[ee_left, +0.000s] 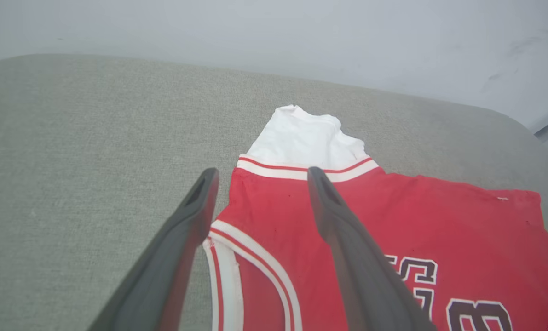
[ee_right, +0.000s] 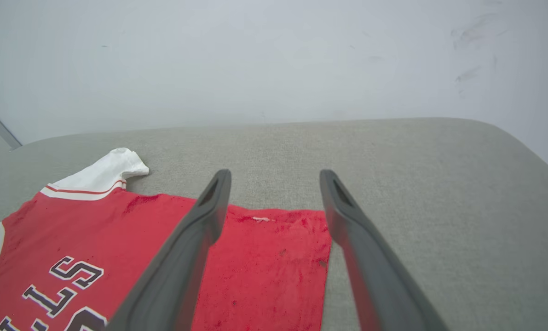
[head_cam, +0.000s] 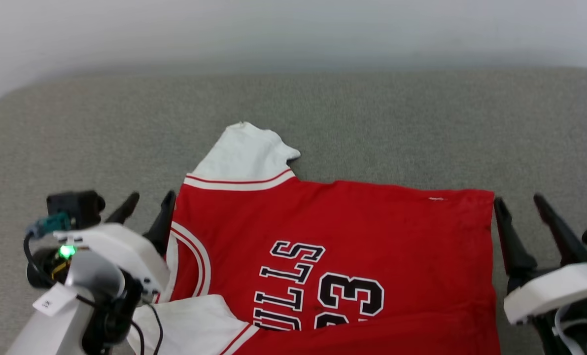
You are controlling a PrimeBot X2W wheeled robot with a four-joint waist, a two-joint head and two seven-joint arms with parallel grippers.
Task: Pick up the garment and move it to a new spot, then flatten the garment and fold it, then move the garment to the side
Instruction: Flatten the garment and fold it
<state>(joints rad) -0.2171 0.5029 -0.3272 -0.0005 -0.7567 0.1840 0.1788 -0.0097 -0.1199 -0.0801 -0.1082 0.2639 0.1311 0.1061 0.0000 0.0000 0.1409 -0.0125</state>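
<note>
Red jersey (head_cam: 372, 231) flat on grey fabric counter (head_cam: 76, 123); black white-outlined "ULLS" and "23" readable, running sideways; left gripper (head_cam: 153, 195) jaws spread at neckline edge; right gripper (head_cam: 518, 198) jaws spread at hem corner; nothing gripped

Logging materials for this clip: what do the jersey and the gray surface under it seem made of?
The garment looks like soft, matte cloth, perhaps terry-like knit: its red face shows fuzzy nubs in the right wrist view. The gray surface looks like matte woven upholstery: fine heathered weave, rounded corners, possibly padded.
</note>
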